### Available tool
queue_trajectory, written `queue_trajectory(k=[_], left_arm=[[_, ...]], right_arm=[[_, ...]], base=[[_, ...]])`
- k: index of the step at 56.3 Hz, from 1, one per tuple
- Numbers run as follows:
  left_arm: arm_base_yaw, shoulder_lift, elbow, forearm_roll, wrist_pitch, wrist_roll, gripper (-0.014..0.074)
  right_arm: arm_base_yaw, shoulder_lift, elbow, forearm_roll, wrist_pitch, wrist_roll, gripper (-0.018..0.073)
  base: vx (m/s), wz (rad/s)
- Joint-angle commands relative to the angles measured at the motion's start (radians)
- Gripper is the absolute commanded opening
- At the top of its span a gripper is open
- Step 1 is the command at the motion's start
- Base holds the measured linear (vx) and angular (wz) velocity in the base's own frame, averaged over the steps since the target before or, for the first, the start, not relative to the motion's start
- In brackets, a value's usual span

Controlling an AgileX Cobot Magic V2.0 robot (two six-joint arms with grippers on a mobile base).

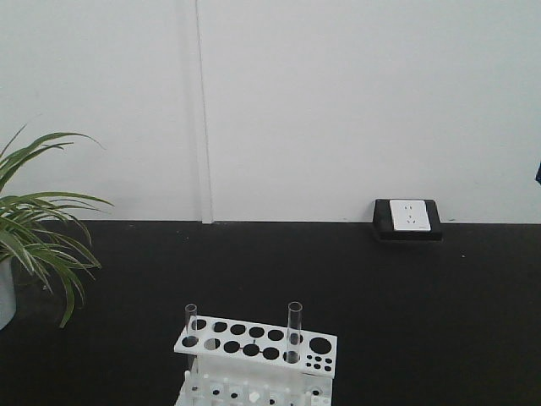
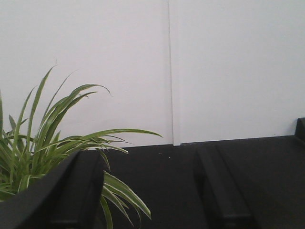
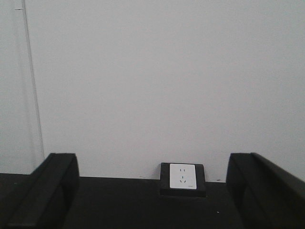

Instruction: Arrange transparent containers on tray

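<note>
Backing wall (image 1: 338,101): plain white, running from 9 through 12 to 3 o'clock in the front view; we find nothing of the task on it.
Table (image 1: 380,321): the black top fills the lower half, and we judge its dark surface helps clear glass show up.
Tray: not in any view, so we cannot say where the glass should land.
Plant (image 1: 38,237): a striped green plant at 8 o'clock, well apart from the work.
Rack (image 1: 254,342): a white holed stand at 6 o'clock, cut by the bottom edge. We take it to be there to keep round-bottomed glass upright.
Left gripper (image 2: 143,195): jaws spread wide with nothing between them. It looks across the table at the plant, so we judge it parked.
Right gripper (image 3: 151,200): jaws likewise apart and empty, facing the socket.
Socket (image 1: 410,217): a white plate in a black base at 3 o'clock, against the wall.
Left tube (image 1: 191,326): thin clear glass with an open rim, upright in a hole at the rack's 9 o'clock end.
Right tube (image 1: 294,331): the same make, upright toward 3 o'clock, well apart from its twin. We judge neither has been lifted yet.
</note>
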Motion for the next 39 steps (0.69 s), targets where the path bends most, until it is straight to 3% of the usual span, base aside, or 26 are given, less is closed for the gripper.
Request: queue_trajectory(k=[1,11,19,26,33,39], left_arm=[[-0.006,-0.012,-0.039,-0.029,-0.088,-0.048,0.054],[-0.006,-0.01,-0.01,0.008,-0.129,-0.043,0.0538],[-0.007,-0.01,0.082,0.077,-0.212,-0.036,0.0512],[-0.047,-0.01,0.204,0.136,-0.29,-0.054,0.0472],[-0.108,0.004,0.322,0.247,-0.402,-0.149,0.043],[-0.159,0.059,0.388,0.411,-0.532,-0.314,0.0398]], right_arm=[[-0.003,-0.007,-0.035,0.012,-0.082,0.0,0.0718],[-0.003,0.004,-0.008,-0.033,-0.12,-0.015,0.0667],[-0.003,0.004,0.121,-0.113,-0.31,0.001,0.061],[-0.003,0.004,0.267,-0.188,-0.482,0.074,0.0557],[-0.003,0.02,0.379,-0.311,-0.619,0.166,0.0527],[-0.003,0.055,0.423,-0.437,-0.7,0.244,0.0524]], base=[[0.0,0.0],[0.0,0.0],[0.0,0.0],[0.0,0.0],[0.0,0.0],[0.0,0.0]])
